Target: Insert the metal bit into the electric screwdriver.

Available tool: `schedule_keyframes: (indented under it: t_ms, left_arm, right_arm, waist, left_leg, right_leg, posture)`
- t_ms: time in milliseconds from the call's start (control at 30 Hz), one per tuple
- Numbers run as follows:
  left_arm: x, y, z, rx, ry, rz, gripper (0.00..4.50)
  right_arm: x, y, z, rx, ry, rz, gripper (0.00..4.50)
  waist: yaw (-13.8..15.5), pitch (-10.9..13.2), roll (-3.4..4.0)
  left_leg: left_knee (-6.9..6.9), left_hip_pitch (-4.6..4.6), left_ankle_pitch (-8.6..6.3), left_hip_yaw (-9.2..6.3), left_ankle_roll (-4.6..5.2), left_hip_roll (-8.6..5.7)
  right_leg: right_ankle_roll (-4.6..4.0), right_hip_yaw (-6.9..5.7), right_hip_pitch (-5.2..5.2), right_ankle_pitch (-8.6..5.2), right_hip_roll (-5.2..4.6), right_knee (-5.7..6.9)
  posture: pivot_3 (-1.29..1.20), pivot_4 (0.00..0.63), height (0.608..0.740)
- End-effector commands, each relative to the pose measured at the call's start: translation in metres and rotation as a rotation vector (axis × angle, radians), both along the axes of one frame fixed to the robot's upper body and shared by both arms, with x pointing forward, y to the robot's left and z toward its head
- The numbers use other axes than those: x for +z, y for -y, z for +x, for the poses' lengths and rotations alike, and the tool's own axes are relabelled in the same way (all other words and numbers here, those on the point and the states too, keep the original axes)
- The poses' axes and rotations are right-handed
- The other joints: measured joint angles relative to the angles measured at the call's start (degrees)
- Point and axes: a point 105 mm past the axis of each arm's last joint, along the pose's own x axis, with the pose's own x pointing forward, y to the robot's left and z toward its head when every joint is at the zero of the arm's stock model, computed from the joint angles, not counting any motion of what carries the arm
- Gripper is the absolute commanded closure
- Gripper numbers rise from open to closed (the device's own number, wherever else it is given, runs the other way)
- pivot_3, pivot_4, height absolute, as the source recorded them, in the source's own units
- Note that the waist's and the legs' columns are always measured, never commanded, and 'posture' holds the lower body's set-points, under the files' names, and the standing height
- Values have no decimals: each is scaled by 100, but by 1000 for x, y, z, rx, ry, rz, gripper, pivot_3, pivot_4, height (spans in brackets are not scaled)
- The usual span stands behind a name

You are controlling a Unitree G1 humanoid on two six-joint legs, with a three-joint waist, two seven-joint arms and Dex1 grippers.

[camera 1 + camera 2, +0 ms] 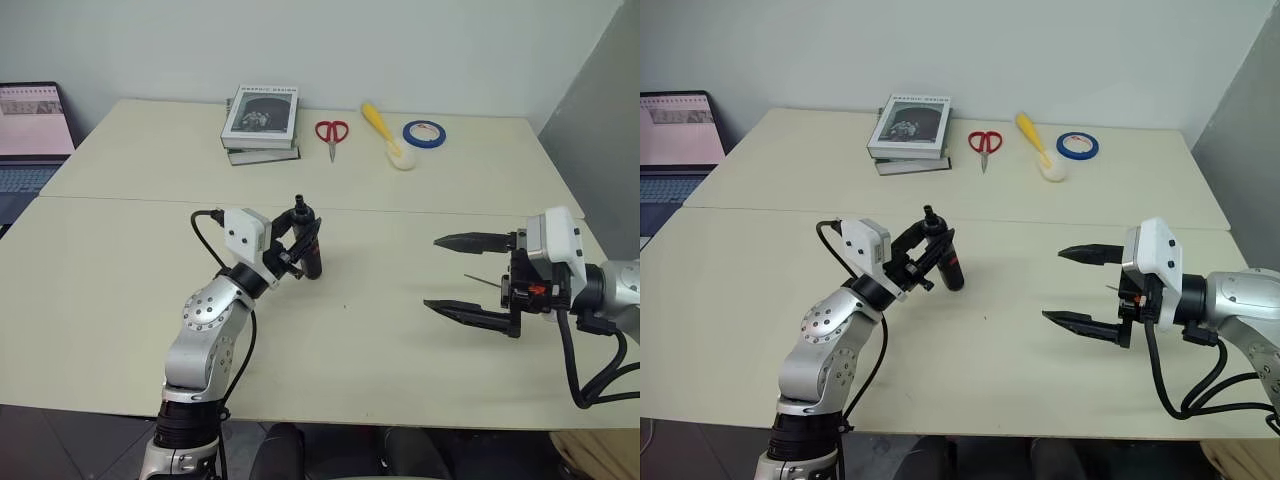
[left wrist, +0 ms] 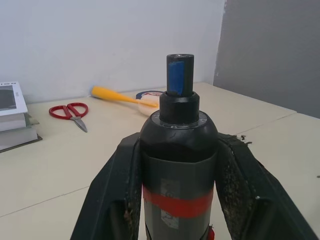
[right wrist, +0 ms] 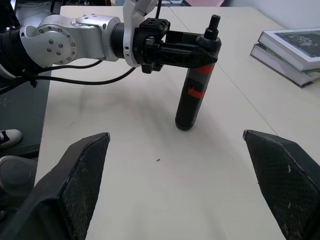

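From the head views, your left claw (image 1: 303, 243) is clamped on the electric screwdriver (image 1: 309, 247), holding it upright over the counter (image 1: 120, 270) with its tip pointing up. Your right claw (image 1: 452, 275) hangs well apart to the right, fingers spread wide and empty. A thin dark sliver, probably the metal bit (image 1: 479, 280), lies between those fingers (too small to be sure it rests on the counter). Along the far edge sit a stack of books (image 1: 261, 123), red scissors (image 1: 332, 134), a yellow brush (image 1: 385, 133) and a blue tape roll (image 1: 425, 133).

In your left wrist view, both fingers (image 2: 116, 190) press the screwdriver's black body at the red band, blue tip up.

In your right wrist view, the spread fingers (image 3: 82, 175) frame the gripped screwdriver, its base just above the counter.
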Motion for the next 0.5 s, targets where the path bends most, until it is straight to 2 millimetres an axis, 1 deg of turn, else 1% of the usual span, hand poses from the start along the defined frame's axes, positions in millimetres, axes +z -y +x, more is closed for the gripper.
schedule_keyframes:
  t_ms: [33, 133, 267, 333, 433, 500]
  left_arm:
    - [2, 1, -4, -5, 11, 2, 2839]
    - [8, 4, -6, -16, 41, 2, 2839]
    - [19, 12, -13, -56, 95, 6, 2839]
    - [22, 17, -17, -83, 105, 0, 2840]
    - [30, 33, -28, -165, 139, -7, 2840]
    - [33, 42, -32, -211, 154, -11, 2840]
  right_arm:
    - [10, -1, 0, 4, 58, -1, 0]
    - [11, 1, 2, -4, 69, -5, 0]
    - [12, 10, 9, -47, 65, -49, 0]
    - [9, 18, 13, -80, 38, -100, 0]
    - [8, 40, 25, -175, -26, -222, 0]
    - [7, 50, 30, -198, -39, -295, 0]
  waist:
    - [-1, 0, 0]
    - [-1, 0, 0]
    - [3, 0, 0]
    - [7, 1, 0]
    - [13, 3, 2]
    - [14, 4, 2]
  left_leg:
    - [0, 0, 0, 0, 0, 0]
    - [0, 0, 0, 0, 0, 0]
    - [0, -4, 0, 0, 0, 0]
    - [-1, -5, 0, 0, 0, 0]
    - [-2, -10, 0, 3, 0, -1]
    - [-2, -11, 0, 5, 0, -1]
  right_leg:
    - [0, 0, 0, 0, 0, 0]
    - [0, 0, 0, 0, 0, 0]
    - [0, 0, -1, 0, 0, -3]
    - [0, 0, -2, 0, -1, -4]
    - [-2, 1, -6, -1, -2, -6]
    - [-5, 1, -7, -2, -4, -8]
  posture:
    - [0, 150, 740]
    - [0, 150, 740]
    - [0, 150, 740]
    - [0, 150, 740]
    - [0, 150, 740]
    - [0, 150, 740]
